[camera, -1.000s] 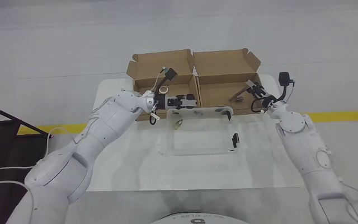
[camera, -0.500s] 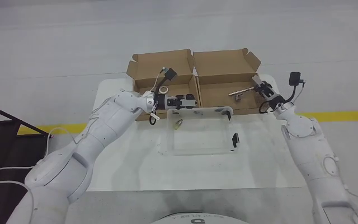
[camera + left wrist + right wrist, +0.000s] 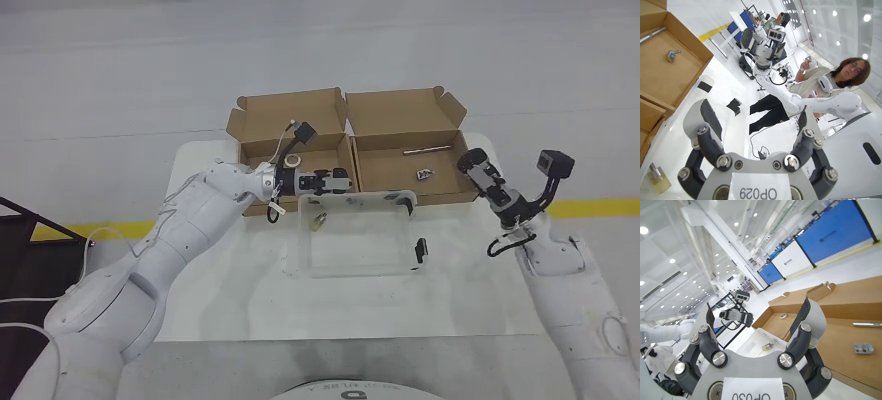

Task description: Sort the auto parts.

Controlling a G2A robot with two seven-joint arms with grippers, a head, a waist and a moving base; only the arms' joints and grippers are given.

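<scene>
A silver metal rod (image 3: 427, 150) (image 3: 866, 324) lies at the back of the right cardboard box (image 3: 380, 165), with a small metal bracket (image 3: 424, 173) (image 3: 863, 348) nearer the front. My right gripper (image 3: 468, 160) (image 3: 757, 309) is open and empty at that box's right rim. My left gripper (image 3: 345, 181) (image 3: 756, 117) is open and empty too, over the back edge of the clear tray (image 3: 300, 250). In the tray lies a small cylinder part (image 3: 318, 220) (image 3: 659, 180) (image 3: 767, 346); black pieces are on the tray's right end and rim. A white ring (image 3: 293, 160) (image 3: 783, 315) sits in the left box (image 3: 250, 150).
Both boxes stand side by side at the table's back, lids folded up behind them. The white table (image 3: 230, 300) has bare room left of and in front of the tray. A yellow floor line (image 3: 600, 207) runs beyond the table's right side.
My right gripper has let go of the metal rod, which now lies in the right box. It has opened and pulled back to the right. The left arm has not moved.
</scene>
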